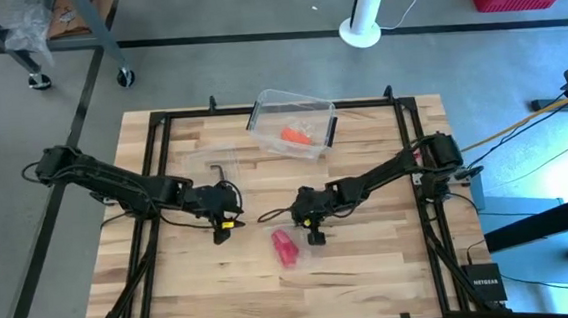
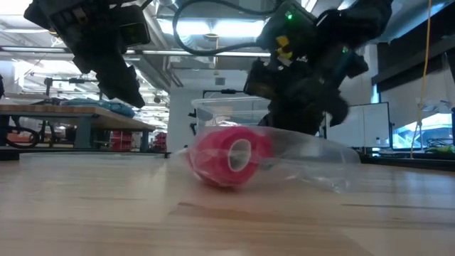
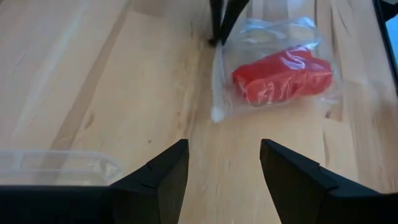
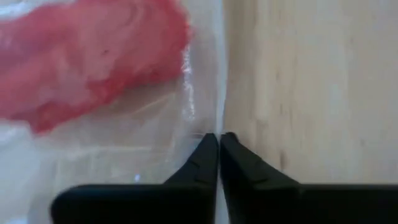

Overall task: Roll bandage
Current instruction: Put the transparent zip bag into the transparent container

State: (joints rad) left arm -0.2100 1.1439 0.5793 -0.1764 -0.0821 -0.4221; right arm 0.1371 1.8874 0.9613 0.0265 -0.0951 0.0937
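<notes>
From above, you have the bandage (image 1: 285, 247) already wound into a small red roll and lying inside a clear plastic bag (image 1: 292, 251) on the table (image 1: 392, 272). The right gripper (image 1: 316, 236) sits at the bag's edge, just off the roll; the left gripper (image 1: 221, 232) waits to the other side, near but not touching.

At table height, the roll (image 2: 229, 156) lies on its side with the hollow core facing you, the bag's film (image 2: 313, 160) trailing off it. Both arms hang low over it.

From the left wrist, the fingers (image 3: 155, 177) stand well apart with nothing between them. The bagged roll (image 3: 283, 76) lies ahead of the tips, clear of them.

From the right wrist, the fingers (image 4: 202, 158) are pressed together on the bag's thin edge (image 4: 211, 93), and the red roll (image 4: 87, 59) lies just beyond and to one side of the tips.

By my reading, the rolling is done and you are at bagging or moving the package. Next you likely need to lift or drag by that pinched film, slowly, since thin plastic may slip out. A clear bin (image 1: 292, 123) holding an orange-red lump (image 1: 295, 134) stands farther back.
</notes>
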